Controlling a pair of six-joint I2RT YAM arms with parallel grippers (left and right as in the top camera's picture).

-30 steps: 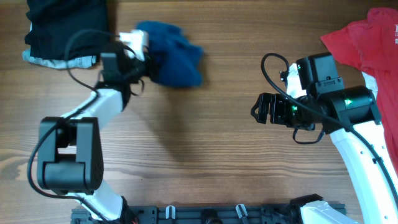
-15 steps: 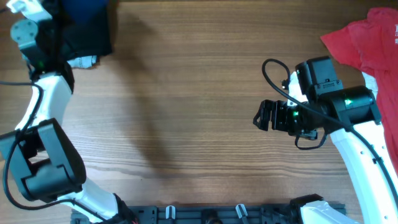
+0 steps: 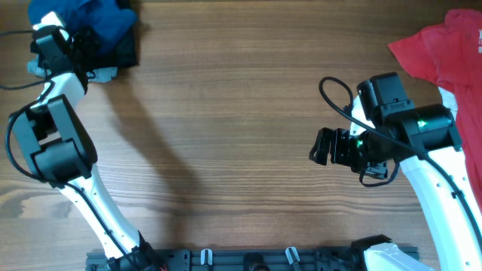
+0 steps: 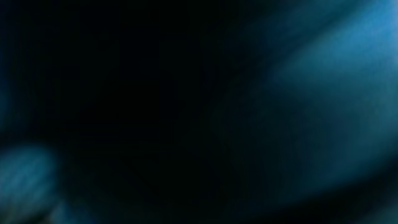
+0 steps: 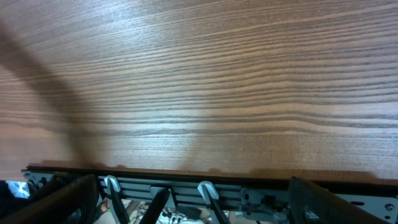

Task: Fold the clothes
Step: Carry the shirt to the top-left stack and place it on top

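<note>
The deep-blue shirt lies bunched at the table's far left corner, on top of a black piece. A pale piece shows just beneath them. My left gripper is pressed against this pile, its jaws hidden by cloth. Blurred blue cloth fills the left wrist view. The red shirt lies crumpled at the far right. My right gripper hovers over bare wood right of centre. Its fingers stand wide apart with nothing between them.
A black rail with metal hooks runs along the table's near edge. A white cloth strip shows under the red shirt. The wooden table spans the middle.
My left arm has swung from mid-table to the far left corner, carrying the blue shirt onto the black piece. The right arm has hardly moved.
</note>
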